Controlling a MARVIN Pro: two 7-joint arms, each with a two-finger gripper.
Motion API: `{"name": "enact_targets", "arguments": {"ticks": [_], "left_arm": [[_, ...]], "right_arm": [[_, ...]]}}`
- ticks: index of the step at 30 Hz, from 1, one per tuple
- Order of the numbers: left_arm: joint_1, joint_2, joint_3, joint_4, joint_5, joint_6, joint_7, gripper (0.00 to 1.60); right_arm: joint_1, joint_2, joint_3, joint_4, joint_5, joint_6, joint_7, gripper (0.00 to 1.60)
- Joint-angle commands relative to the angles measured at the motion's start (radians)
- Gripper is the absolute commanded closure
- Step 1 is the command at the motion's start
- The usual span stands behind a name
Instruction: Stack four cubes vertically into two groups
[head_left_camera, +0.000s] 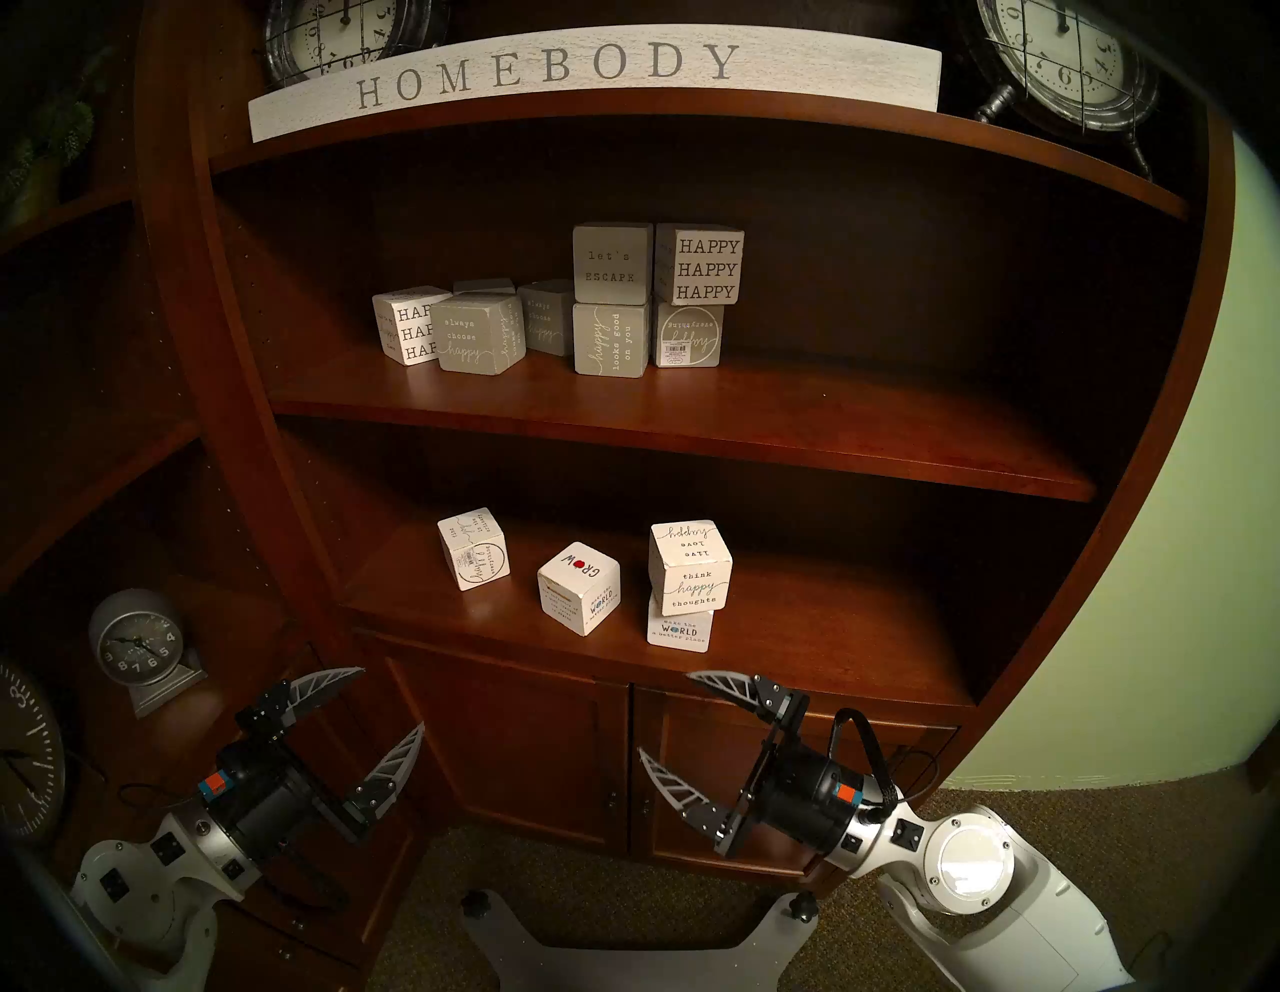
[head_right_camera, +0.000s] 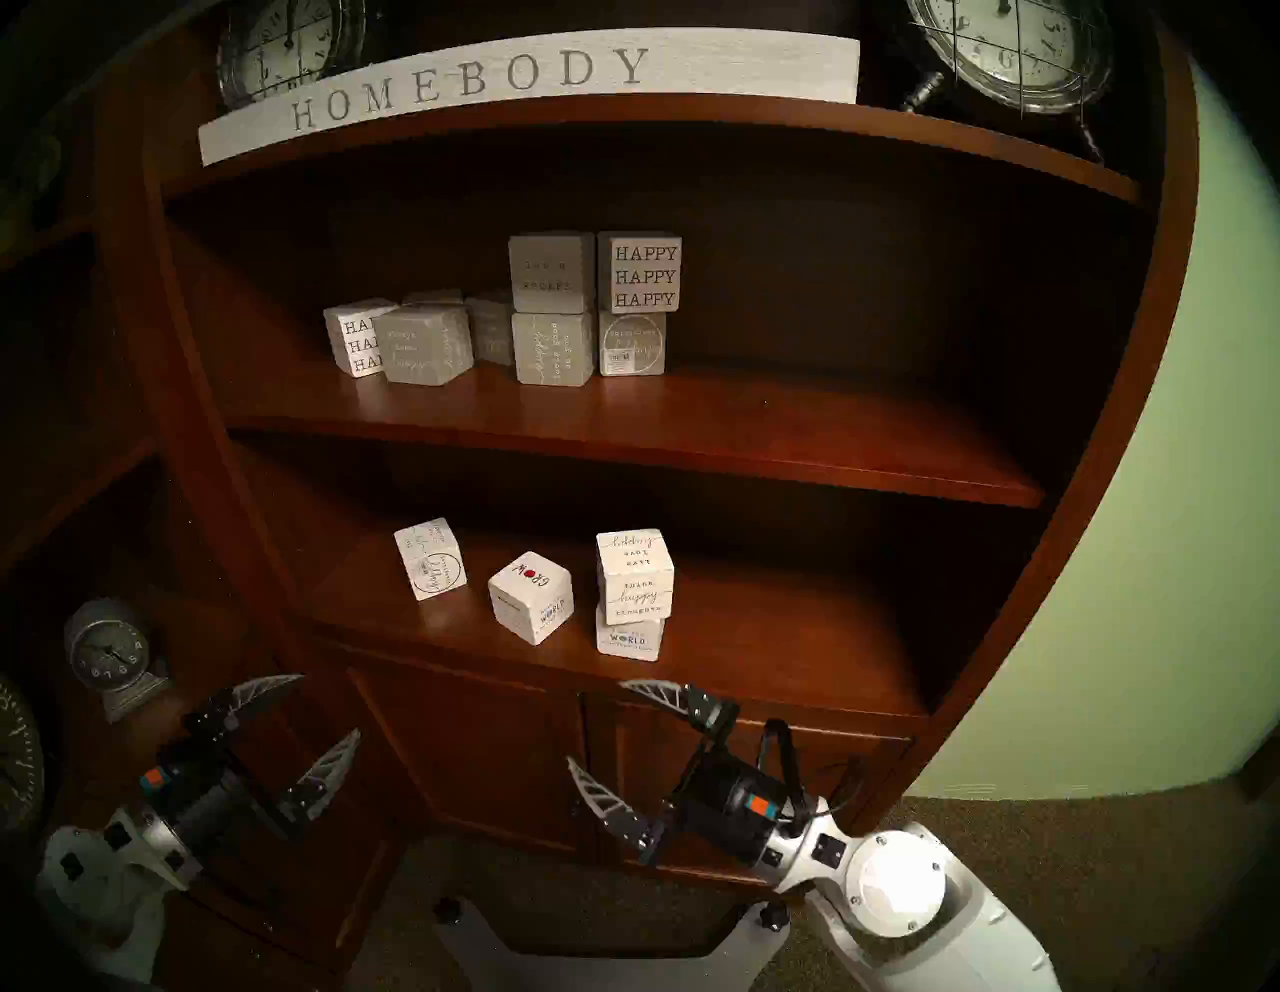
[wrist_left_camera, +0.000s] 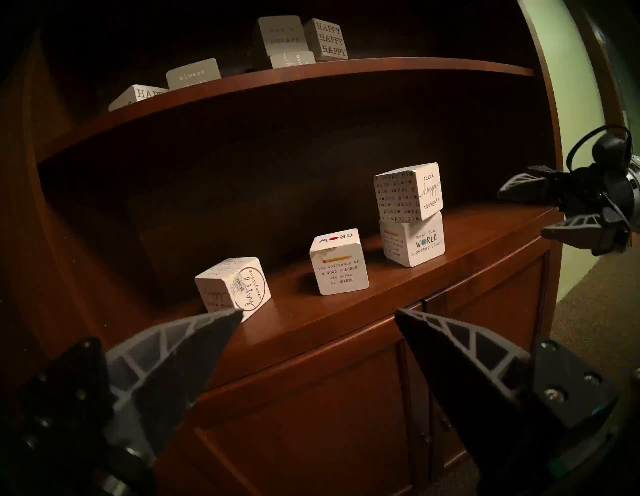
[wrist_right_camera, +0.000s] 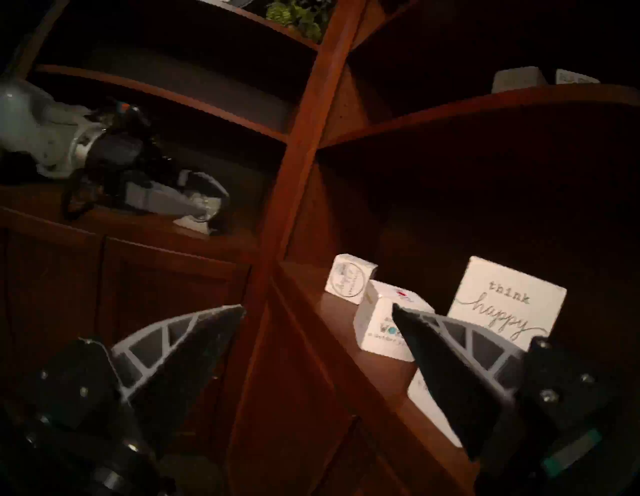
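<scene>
On the lower shelf (head_left_camera: 796, 623) the "think happy thoughts" cube (head_left_camera: 689, 569) sits stacked, slightly askew, on a "make the WORLD" cube (head_left_camera: 680, 630). Left of them a second "GROW" cube (head_left_camera: 579, 597) stands alone, turned corner-on. Further left stands the circled "happy" cube with barcode (head_left_camera: 474, 549). All show in the left wrist view: the stack (wrist_left_camera: 408, 195), the GROW cube (wrist_left_camera: 339, 266), the barcode cube (wrist_left_camera: 232, 284). My left gripper (head_left_camera: 389, 700) is open and empty, below and left of the shelf. My right gripper (head_left_camera: 668, 713) is open and empty, just below the shelf's front edge under the stack.
The upper shelf (head_left_camera: 692, 415) holds grey and "HAPPY HAPPY HAPPY" blocks (head_left_camera: 701, 267), some stacked. A small clock (head_left_camera: 138, 648) stands on the left side unit. Cabinet doors (head_left_camera: 540, 748) lie below the lower shelf. A HOMEBODY sign (head_left_camera: 554, 73) sits on top.
</scene>
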Motion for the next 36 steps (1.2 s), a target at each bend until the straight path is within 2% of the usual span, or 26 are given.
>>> {"name": "enact_targets", "arguments": {"ticks": [1, 2, 4, 10, 18, 30, 32, 36], "left_arm": [[-0.002, 0.001, 0.000, -0.013, 0.000, -0.002, -0.001, 0.00], [-0.002, 0.001, 0.000, -0.013, 0.000, -0.002, -0.001, 0.00], [-0.002, 0.001, 0.000, -0.013, 0.000, -0.002, -0.001, 0.00], [-0.001, 0.000, -0.001, -0.015, 0.000, -0.001, -0.001, 0.00], [0.000, 0.000, -0.001, -0.016, 0.000, 0.000, 0.000, 0.00], [0.000, -0.001, -0.002, -0.017, 0.001, 0.000, 0.000, 0.00], [-0.028, 0.012, 0.014, -0.012, 0.023, 0.019, 0.013, 0.00], [-0.101, 0.038, 0.048, 0.003, 0.014, 0.040, 0.021, 0.00]], "right_arm": [[0.010, 0.108, 0.002, 0.030, 0.093, -0.097, 0.115, 0.00], [0.022, 0.136, -0.004, 0.032, 0.131, -0.118, 0.151, 0.00], [0.037, 0.152, -0.014, 0.038, 0.182, -0.136, 0.179, 0.00], [0.105, 0.178, -0.058, 0.085, 0.344, -0.176, 0.304, 0.00], [0.170, 0.171, -0.098, 0.147, 0.475, -0.182, 0.448, 0.00], [0.196, 0.161, -0.110, 0.178, 0.533, -0.185, 0.518, 0.00], [0.197, 0.160, -0.110, 0.178, 0.535, -0.185, 0.521, 0.00], [0.197, 0.159, -0.109, 0.179, 0.535, -0.184, 0.523, 0.00]]}}
